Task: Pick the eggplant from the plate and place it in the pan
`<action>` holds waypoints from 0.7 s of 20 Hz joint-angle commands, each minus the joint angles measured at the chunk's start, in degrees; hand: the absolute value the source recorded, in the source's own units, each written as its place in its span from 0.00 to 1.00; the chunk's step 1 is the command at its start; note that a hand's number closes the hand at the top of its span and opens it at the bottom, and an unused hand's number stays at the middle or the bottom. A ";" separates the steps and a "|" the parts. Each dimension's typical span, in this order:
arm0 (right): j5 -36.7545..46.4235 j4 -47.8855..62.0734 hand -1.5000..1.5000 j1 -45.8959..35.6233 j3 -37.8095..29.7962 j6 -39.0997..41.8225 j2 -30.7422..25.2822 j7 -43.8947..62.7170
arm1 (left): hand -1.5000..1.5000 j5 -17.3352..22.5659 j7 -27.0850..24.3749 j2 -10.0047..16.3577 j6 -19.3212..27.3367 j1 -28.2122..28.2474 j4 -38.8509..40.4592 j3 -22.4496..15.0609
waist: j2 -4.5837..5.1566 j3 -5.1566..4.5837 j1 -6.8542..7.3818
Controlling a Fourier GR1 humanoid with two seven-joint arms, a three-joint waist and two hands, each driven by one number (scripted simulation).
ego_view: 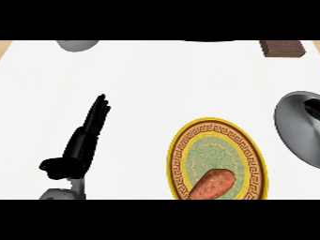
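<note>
Eggplant lies at the 6 o'clock side of the patterned plate, orange-brown rather than purple. Its long body aims toward 1 o'clock and its near end is cut off by the view's edge. It is probably light, fairly stiff and smooth-skinned, so likely slippery; fingers wrapped across the thick middle seem the safest hold. Left hand, at the plate's 9 o'clock, rests released, straight fingers pointing toward 12, grasping nothing. Right hand is out of sight. Pan sits at the plate's 2 o'clock.
</note>
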 commanded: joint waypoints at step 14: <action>-14.86 -2.23 0.00 19.15 -5.10 37.72 -10.66 -12.60 | 0.50 3.82 1.25 4.15 -3.93 1.47 -1.72 5.05 | -0.48 -0.14 -1.07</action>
